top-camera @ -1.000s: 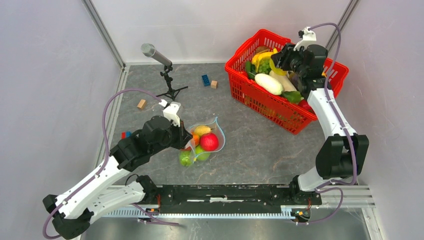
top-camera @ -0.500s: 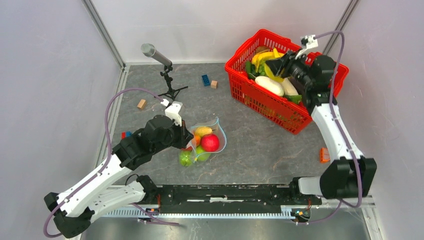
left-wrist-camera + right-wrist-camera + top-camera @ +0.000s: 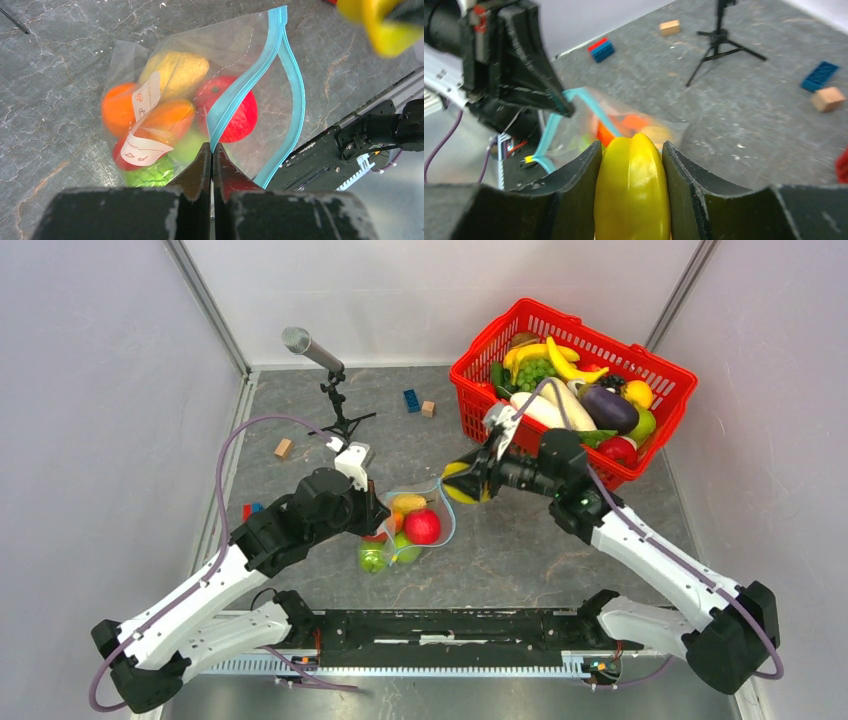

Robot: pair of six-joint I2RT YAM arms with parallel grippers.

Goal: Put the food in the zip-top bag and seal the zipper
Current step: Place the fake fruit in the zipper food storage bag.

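The clear zip-top bag (image 3: 412,525) lies on the grey table with its mouth held open; it also shows in the left wrist view (image 3: 200,100). Inside are a red apple (image 3: 235,107), an orange (image 3: 117,107), a yellow pear (image 3: 175,70) and green fruits (image 3: 150,172). My left gripper (image 3: 211,146) is shut on the light blue zipper (image 3: 245,85) strip and lifts it. My right gripper (image 3: 631,145) is shut on a glossy yellow toy fruit (image 3: 631,190), held just right of the bag mouth (image 3: 458,481).
A red mesh basket (image 3: 520,430) full of toy produce stands at the back right. A microphone on a small tripod (image 3: 335,390) stands at the back left. Small blocks (image 3: 411,400) (image 3: 284,448) lie on the table. The rail (image 3: 450,625) runs along the near edge.
My right arm has swung from the basket down and left, carrying the yellow fruit to the bag mouth. My left gripper has kept hold of the zipper strip.
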